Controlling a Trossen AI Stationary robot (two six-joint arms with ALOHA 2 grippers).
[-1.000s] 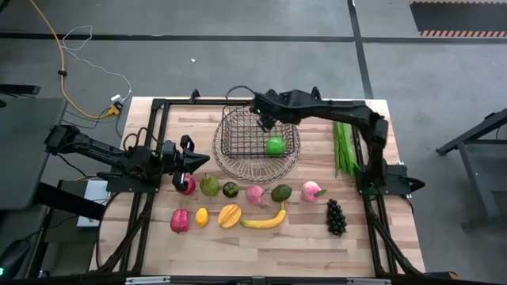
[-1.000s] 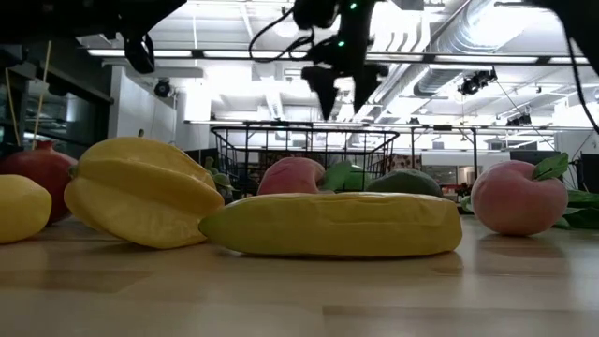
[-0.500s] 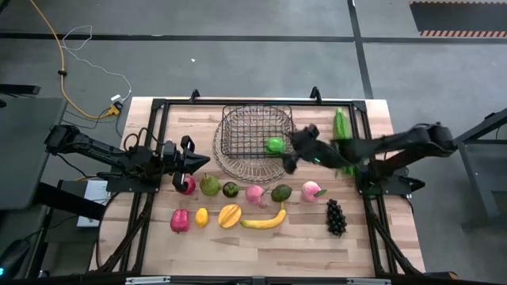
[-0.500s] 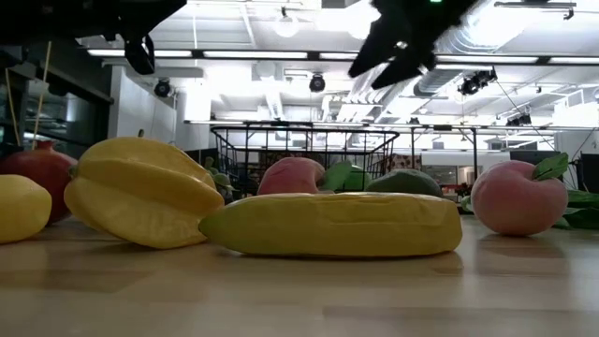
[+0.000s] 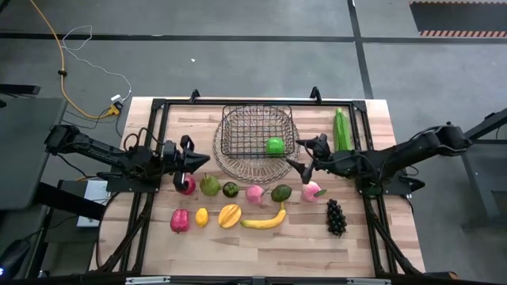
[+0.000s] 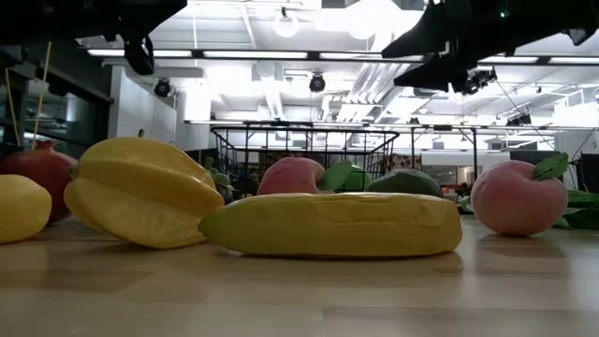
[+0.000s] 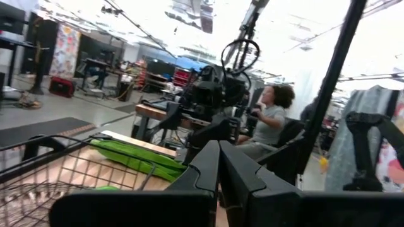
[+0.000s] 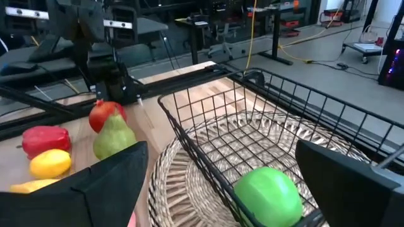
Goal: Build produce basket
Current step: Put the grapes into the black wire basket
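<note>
The dark wire basket [image 5: 255,141] stands at the table's far middle on a rounder, paler woven mat [image 8: 189,189]. A green apple [image 5: 275,146] lies inside it on the bottom. The other produce lies in two rows nearer me: red apple [image 5: 185,184], pear [image 5: 209,185], peaches [image 5: 312,191], avocado [image 5: 281,192], starfruit [image 5: 230,215], banana [image 5: 265,222], grapes [image 5: 337,217]. A long green husk [image 5: 341,129] lies at the far right. My right gripper [image 5: 298,157] hangs open beside the basket's right rim, pointing at it. My left gripper [image 5: 206,161] is shut and waits left of the basket.
A red pepper [image 5: 180,220] and a lemon [image 5: 202,217] lie in the near row at the left. Black frame rails [image 5: 158,119] run along the table's sides. A person [image 7: 268,120] sits beyond the table. Bare wood lies along the near edge.
My right gripper has drawn back from above the basket toward the table's right edge and a little nearer, tipping from pointing down to almost level. It has stayed open. The green apple has stayed in the basket.
</note>
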